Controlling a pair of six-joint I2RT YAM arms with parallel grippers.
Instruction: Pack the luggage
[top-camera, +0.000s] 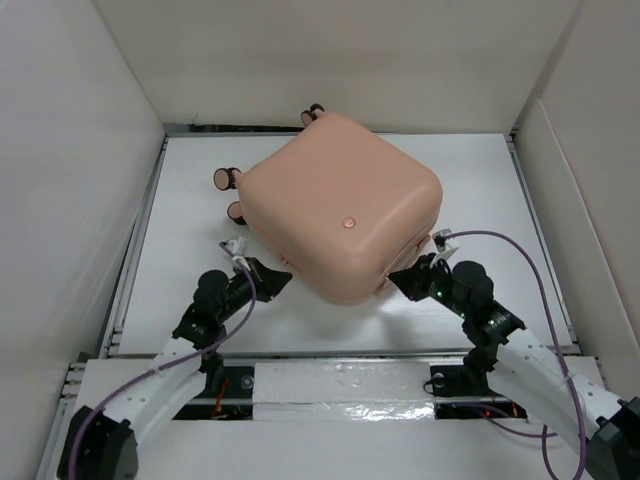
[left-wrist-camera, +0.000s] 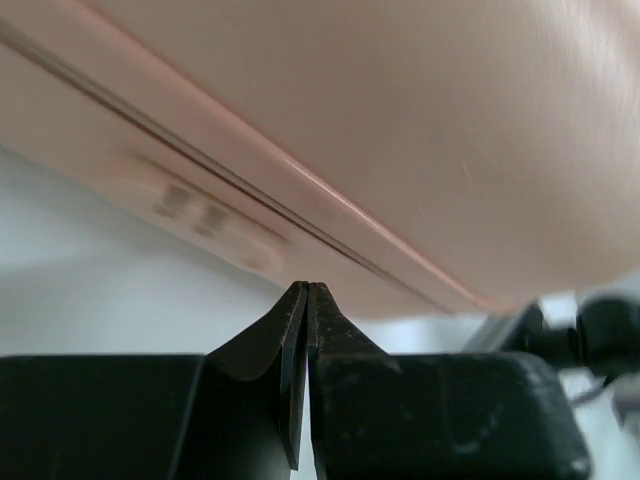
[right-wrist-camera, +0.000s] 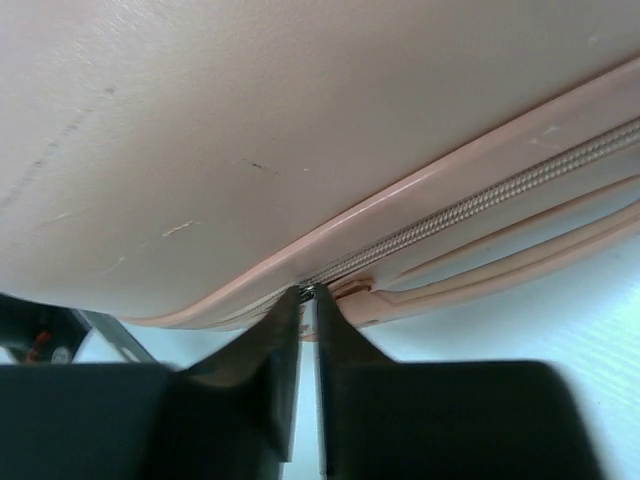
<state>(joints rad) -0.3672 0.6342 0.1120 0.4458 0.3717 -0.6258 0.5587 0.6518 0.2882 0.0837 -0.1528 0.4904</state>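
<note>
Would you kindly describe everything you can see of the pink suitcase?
The suitcase is a salmon-pink hard-shell case with rounded corners, closed, lying flat and turned diagonally on the white table. A round button mark sits on its upper shell; caster wheels stick out at its far-left side. A pink zipper runs along the seam. The left end effector, shut, sits at its near-left edge; the right end effector has its tips at the zipper.

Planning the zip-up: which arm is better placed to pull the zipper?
Probably right: right end effector pinches at the zipper of the luggage; left end effector is shut on nothing.
</note>
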